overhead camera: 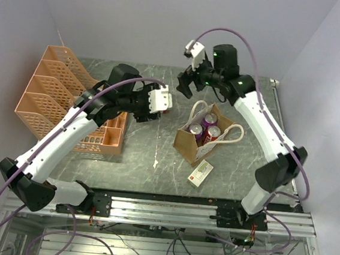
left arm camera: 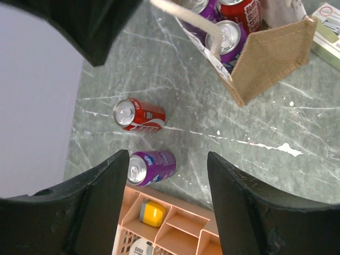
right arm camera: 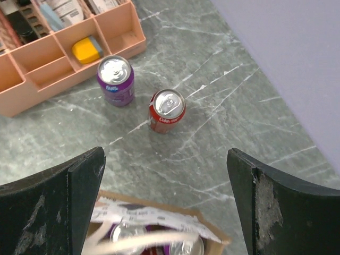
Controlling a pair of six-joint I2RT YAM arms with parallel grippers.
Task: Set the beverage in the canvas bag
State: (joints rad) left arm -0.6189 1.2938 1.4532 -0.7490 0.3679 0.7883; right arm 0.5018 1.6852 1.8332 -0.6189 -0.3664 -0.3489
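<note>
The canvas bag [overhead camera: 200, 143], right of centre in the top view, already holds three cans. A red can [right arm camera: 167, 110] and a purple can [right arm camera: 115, 79] stand upright outside it, the purple one just beside the orange rack [right arm camera: 53, 85]. The left gripper [left arm camera: 167, 162] and right gripper [right arm camera: 164, 159] hang above, jaws wide and empty. A pick appears next: descend squarely over one can, then close.

The worktop [left arm camera: 175, 79] looks like dark grey-green stone with white veins, smooth with a dull sheen. The canvas bag [left arm camera: 271, 58] is coarse woven tan cloth, matt, with soft cream cloth handles [left arm camera: 214, 41]. The red can [right arm camera: 167, 110] and purple can [right arm camera: 116, 81] have bright bare-metal tops and glossy printed sides. The compartment tray [right arm camera: 69, 79] is smooth peach plastic. The mesh rack [overhead camera: 47, 85] is perforated orange plastic. The left fingers [left arm camera: 234, 202] are matt black; the right fingers [right arm camera: 265, 202] are black, scuffed pale.
</note>
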